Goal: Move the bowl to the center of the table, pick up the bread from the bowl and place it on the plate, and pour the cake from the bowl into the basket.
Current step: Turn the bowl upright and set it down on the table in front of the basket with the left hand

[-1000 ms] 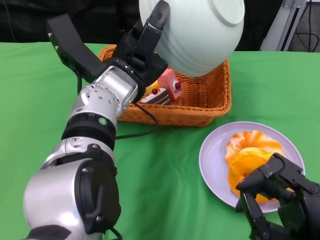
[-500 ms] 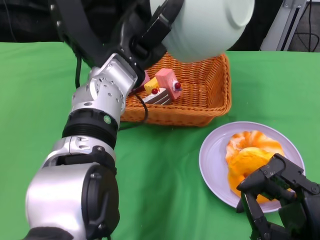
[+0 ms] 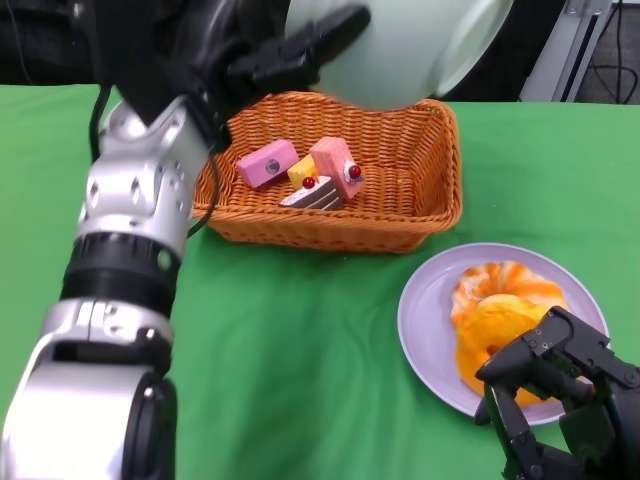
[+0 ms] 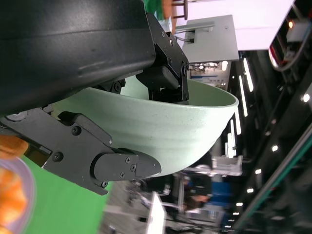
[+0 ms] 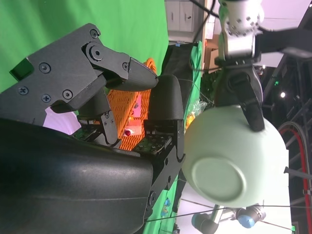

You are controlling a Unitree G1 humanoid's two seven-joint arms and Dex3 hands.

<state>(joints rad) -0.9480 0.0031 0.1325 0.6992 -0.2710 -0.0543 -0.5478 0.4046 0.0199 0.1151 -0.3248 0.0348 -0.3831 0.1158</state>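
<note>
My left hand [image 3: 270, 55] grips the rim of the pale green bowl [image 3: 405, 45], raised and tipped over the far side of the wicker basket [image 3: 400, 215]. The bowl [image 4: 170, 131] fills the left wrist view, with fingers [image 4: 122, 165] clamped on its wall. Cake pieces [image 3: 310, 175], pink, yellow and brown, lie inside the basket. The orange bread [image 3: 500, 315] rests on the lilac plate [image 3: 425, 330] at the right. My right hand [image 3: 560, 400] hovers at the plate's near edge with curled fingers, holding nothing. The right wrist view shows the bowl's underside [image 5: 229, 161].
A green cloth [image 3: 300, 360] covers the table. A black cable [image 3: 205, 205] runs from my left forearm beside the basket's left wall. Lab equipment stands beyond the table's far edge.
My left arm has lifted and swung back toward the left with the bowl, uncovering the basket's interior and a pink cake piece. My right hand has stayed put.
</note>
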